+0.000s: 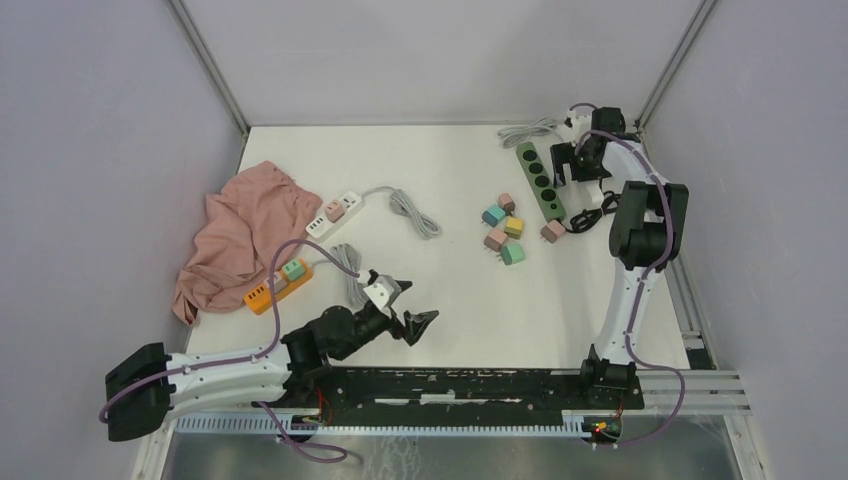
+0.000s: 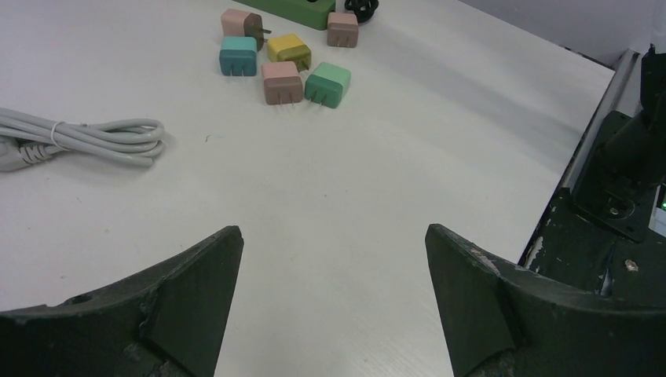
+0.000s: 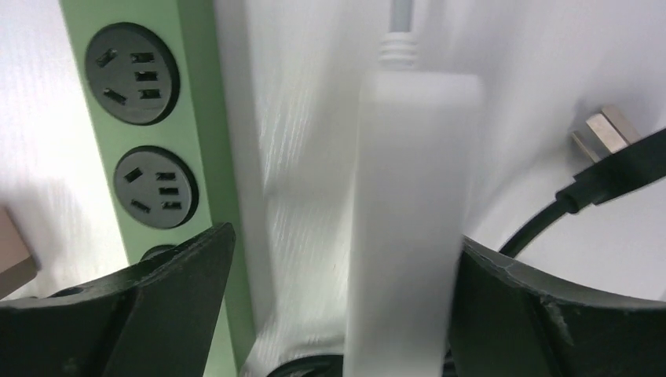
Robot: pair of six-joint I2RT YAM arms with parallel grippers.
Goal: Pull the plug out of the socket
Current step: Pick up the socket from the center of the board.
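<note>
A green power strip (image 1: 540, 180) (image 3: 196, 118) lies at the back right, and the sockets that show on it are bare. My right gripper (image 1: 572, 165) (image 3: 345, 234) hovers beside its far end and is open. A white plug (image 3: 408, 220) with its grey cord lies blurred between the jaws, against the right finger (image 3: 534, 314) and apart from the left one. A black plug (image 3: 620, 157) with bare prongs lies on the table to its right. My left gripper (image 1: 410, 305) (image 2: 334, 243) is open over the bare table near the front, with nothing between its fingers.
Several coloured adapter cubes (image 1: 505, 230) (image 2: 283, 67) sit mid-table. A white power strip (image 1: 335, 212), an orange one (image 1: 278, 283) and a pink cloth (image 1: 245, 235) lie at the left. A coiled white cord (image 2: 94, 141) is close to my left gripper. Walls close in the back.
</note>
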